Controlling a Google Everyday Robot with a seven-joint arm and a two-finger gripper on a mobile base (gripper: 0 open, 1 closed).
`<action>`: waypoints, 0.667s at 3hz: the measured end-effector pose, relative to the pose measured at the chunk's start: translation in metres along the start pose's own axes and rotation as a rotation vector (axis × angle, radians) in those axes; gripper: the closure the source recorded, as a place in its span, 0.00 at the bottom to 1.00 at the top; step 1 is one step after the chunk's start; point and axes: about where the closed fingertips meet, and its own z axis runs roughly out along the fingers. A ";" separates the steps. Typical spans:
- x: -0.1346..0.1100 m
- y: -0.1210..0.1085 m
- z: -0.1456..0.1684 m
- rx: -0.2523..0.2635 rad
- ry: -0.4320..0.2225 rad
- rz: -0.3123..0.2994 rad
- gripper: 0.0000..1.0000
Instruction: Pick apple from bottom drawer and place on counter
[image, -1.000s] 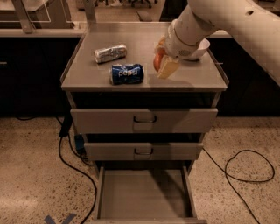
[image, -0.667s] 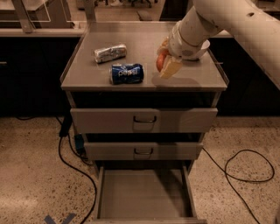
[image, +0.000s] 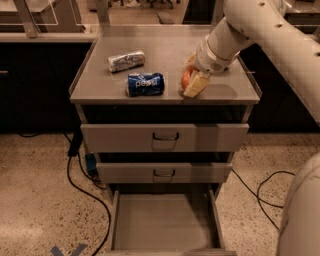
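Holds the small round orange-red apple (image: 185, 79) lower than a second ago, down at the near right part of the flat matte grey-beige desk (image: 165, 50), just right of the blue Pepsi can (image: 145, 84) lying on its side. Cannot tell whether it touches the surface or hangs just above. Reads as carry finished, release not yet made. Shows the deep grey bottom drawer (image: 160, 220) pulled open at the near edge, apple no longer in it. Comes in from the far right as a thick white arm (image: 265, 30), angled down and left to the cream two-finger gripper (image: 190, 83), fingers (image: 198, 87) clamped on the apple.
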 end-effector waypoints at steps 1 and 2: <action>0.006 0.003 0.013 -0.030 -0.013 0.020 1.00; 0.006 0.003 0.013 -0.031 -0.013 0.020 0.89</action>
